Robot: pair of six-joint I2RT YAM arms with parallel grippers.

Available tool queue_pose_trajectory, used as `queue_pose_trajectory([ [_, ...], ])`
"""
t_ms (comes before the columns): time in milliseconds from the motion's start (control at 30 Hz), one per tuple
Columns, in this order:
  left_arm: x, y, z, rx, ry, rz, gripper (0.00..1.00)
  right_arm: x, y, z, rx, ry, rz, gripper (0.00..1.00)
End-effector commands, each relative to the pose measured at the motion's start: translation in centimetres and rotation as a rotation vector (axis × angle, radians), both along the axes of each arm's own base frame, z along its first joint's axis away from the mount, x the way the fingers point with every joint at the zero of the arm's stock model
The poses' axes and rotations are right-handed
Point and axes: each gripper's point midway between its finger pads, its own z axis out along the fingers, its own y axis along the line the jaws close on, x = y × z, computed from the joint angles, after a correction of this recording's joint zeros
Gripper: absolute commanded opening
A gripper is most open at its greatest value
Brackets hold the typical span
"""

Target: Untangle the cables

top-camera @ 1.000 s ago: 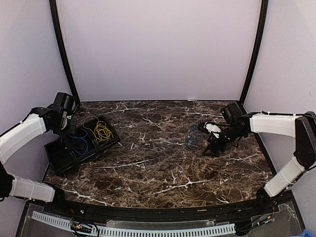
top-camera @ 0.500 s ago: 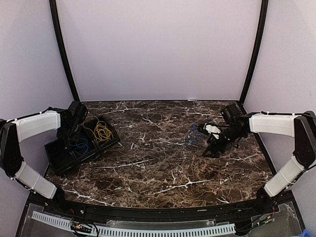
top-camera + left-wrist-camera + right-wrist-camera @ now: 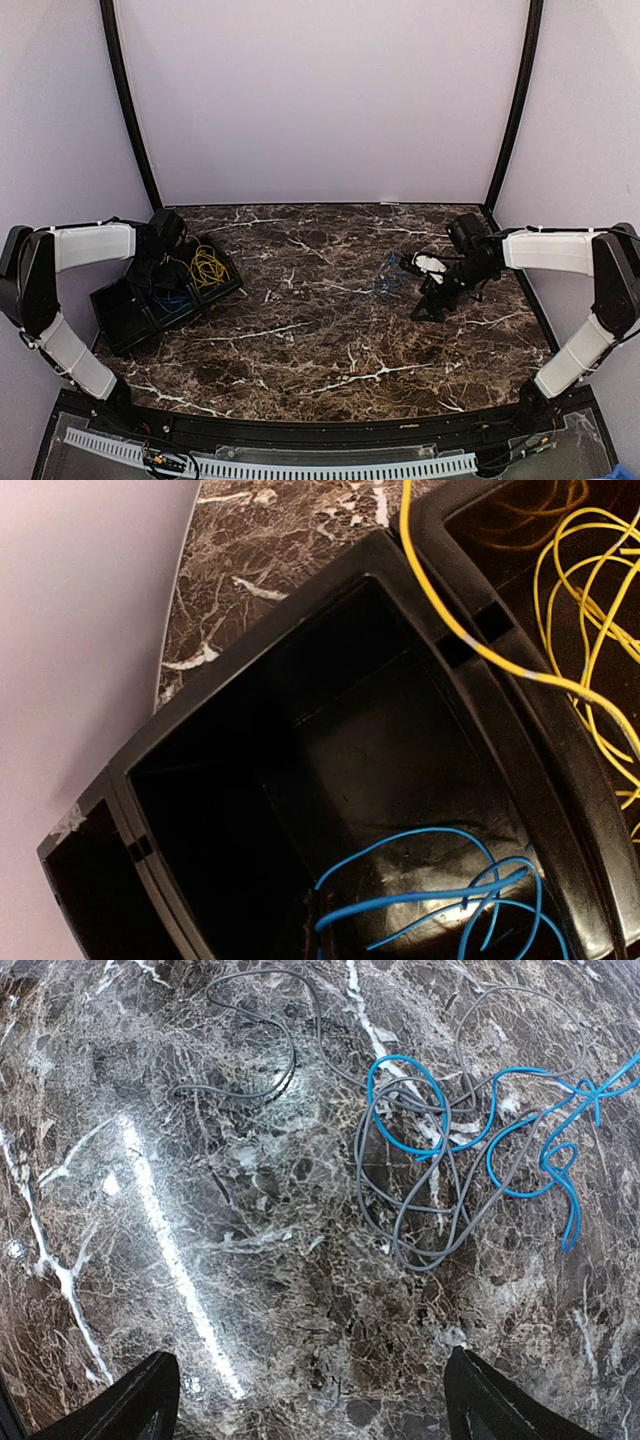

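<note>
Blue cable (image 3: 574,1210) tangled with grey cable (image 3: 420,1265) | right end effector (image 3: 312,1400) jaws spread

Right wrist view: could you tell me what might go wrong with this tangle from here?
The grey cables thread through the blue cable, so the right gripper, jaws wide open, could pinch both and tighten the tangle. Grey also barely shows against the marble table, so a strand may be missed.

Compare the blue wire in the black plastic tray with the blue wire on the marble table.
The blue tray wire lies inside a compartment of the black plastic tray; the blue table wire lies on the open marble table. The tray wire loops alone; the table wire is laced through a thin grey wire. Both are thin and loosely looped.
</note>
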Motion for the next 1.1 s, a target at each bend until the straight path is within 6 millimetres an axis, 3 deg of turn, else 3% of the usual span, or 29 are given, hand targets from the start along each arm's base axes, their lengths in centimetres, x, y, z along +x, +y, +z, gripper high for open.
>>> queue_pose_trajectory([
  [0, -0.5, 0.1, -1.3, -0.032, 0.009, 0.023, 0.00, 0.3, 0.1, -0.1, 0.007, 0.007, 0.002, 0.94],
  [367, -0.6, 1.2, -2.1, -0.066, 0.035, 0.081, 0.00, 0.3, 0.1, -0.4, 0.000, 0.023, -0.003, 0.99],
  [467, -0.3, 1.5, -1.1, -0.051, 0.002, 0.096, 0.14, 0.6, 0.1, 0.4, 0.008, 0.005, -0.009, 0.98],
  [700, 0.2, 1.9, 3.1, -0.049, -0.127, 0.103, 0.37, 1.7, 0.1, 2.6, 0.015, -0.071, -0.037, 0.99],
  [900, 0.3, 1.3, 6.8, -0.095, -0.219, 0.077, 0.42, 4.1, -0.6, 6.0, 0.005, -0.190, -0.107, 0.99],
  [967, 0.7, 0.2, 8.6, -0.125, -0.264, 0.027, 0.43, 5.5, -1.1, 7.7, 0.007, -0.251, -0.150, 0.99],
  [1067, 2.3, -4.2, 12.9, -0.208, -0.418, -0.144, 0.43, 8.0, -1.7, 10.5, 0.035, -0.326, -0.225, 0.99],
])
